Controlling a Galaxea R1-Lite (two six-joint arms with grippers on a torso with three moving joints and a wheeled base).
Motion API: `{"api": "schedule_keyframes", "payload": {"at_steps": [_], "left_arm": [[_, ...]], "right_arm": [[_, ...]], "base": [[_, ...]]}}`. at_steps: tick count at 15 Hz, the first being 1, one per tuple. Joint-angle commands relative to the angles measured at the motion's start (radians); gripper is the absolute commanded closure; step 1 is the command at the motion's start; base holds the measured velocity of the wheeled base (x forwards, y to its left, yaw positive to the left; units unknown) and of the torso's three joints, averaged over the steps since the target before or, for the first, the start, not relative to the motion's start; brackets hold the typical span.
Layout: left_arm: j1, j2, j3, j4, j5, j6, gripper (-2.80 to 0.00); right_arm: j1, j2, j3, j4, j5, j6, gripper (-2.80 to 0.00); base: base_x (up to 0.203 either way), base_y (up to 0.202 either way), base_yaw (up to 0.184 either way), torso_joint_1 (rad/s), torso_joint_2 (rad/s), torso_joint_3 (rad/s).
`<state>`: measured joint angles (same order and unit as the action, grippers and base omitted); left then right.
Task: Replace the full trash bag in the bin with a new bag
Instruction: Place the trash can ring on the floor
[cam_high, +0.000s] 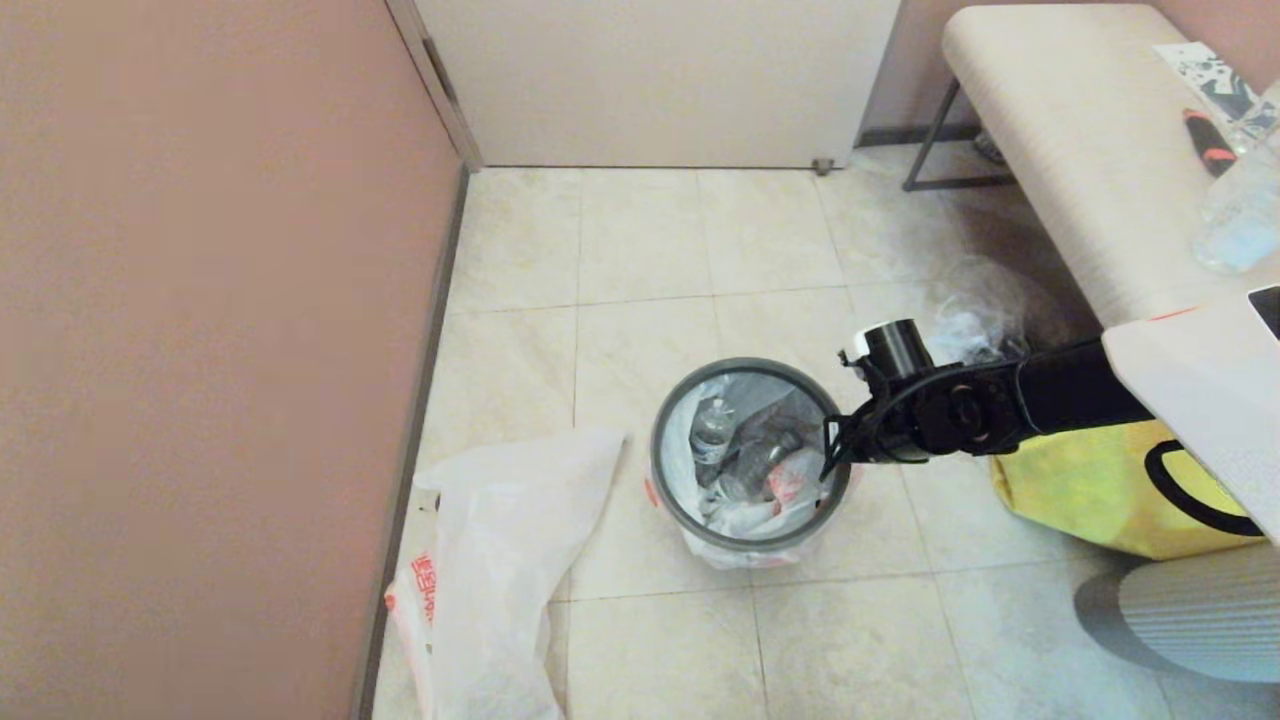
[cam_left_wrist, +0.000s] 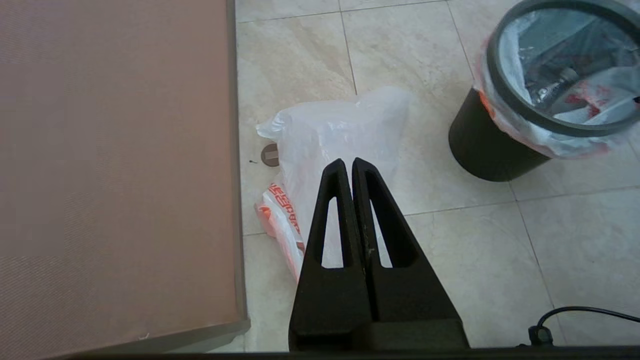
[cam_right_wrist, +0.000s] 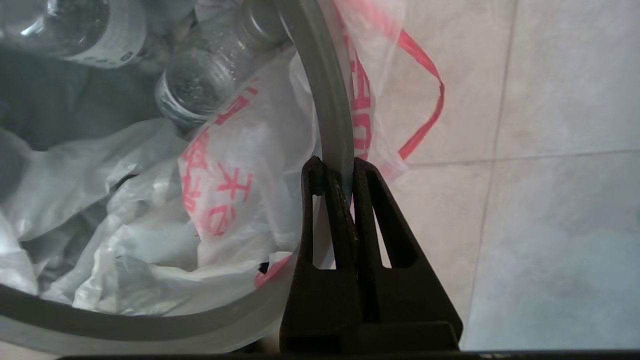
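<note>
While right tool (cam_right_wrist: 339, 172) pinches hoop (cam_right_wrist: 325, 100) (thin, grey).

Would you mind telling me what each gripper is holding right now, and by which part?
The right gripper is shut on the grey hoop at the bin's rim. The left gripper is shut and holds nothing.

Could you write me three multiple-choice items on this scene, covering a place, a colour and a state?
1. Where does the new bag lie?
A. On the floor by the wall
B. On the bench
C. Inside the tote

2. What colour is the hoop on the bin?
A. Yellow
B. Dark grey
C. White

3. What is the right gripper doing?
A. Hanging open
B. Holding a bottle
C. Pinching the hoop

Answers: A, it lies flat on the tiles by the wall; B, the hoop shows grey; C, its fingers close on the hoop.
</note>
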<state>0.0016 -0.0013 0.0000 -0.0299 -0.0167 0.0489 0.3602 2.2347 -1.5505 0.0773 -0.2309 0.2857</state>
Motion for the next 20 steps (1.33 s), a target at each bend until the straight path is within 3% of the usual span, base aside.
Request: {"api": "schedule_keyframes", "payload": {"at_steps": [1,8,14,20], "left_arm": [[0.000,0.001,0.012,-0.001,0.000,0.000,0.00],[0.000,0.001,0.012,-0.001,0.000,0.000,0.00],[0.000,0.001,0.012,-0.001,0.000,0.000,0.00],[0.000,0.001,0.012,-0.001,0.000,0.000,0.00]], "right_arm": [[0.000,-0.012,-0.003,0.004,-0.002,0.001,0.00],[0.012,-0.085,0.005,0.025,0.001,0.007,0.00],[0.085,-0.235,0.064,0.131,-0.005,0.045,0.00],[0.163,-0.430,0.186,0.236,-0.083,0.064,0.00]], "base": [[0.000,0.000,0.000,0.000,0.00,0.000],[0.000,0.000,0.000,0.000,0.00,0.000],[0.000,0.000,0.000,0.000,0.00,0.000],[0.000,0.000,0.000,0.000,0.00,0.000]]}}
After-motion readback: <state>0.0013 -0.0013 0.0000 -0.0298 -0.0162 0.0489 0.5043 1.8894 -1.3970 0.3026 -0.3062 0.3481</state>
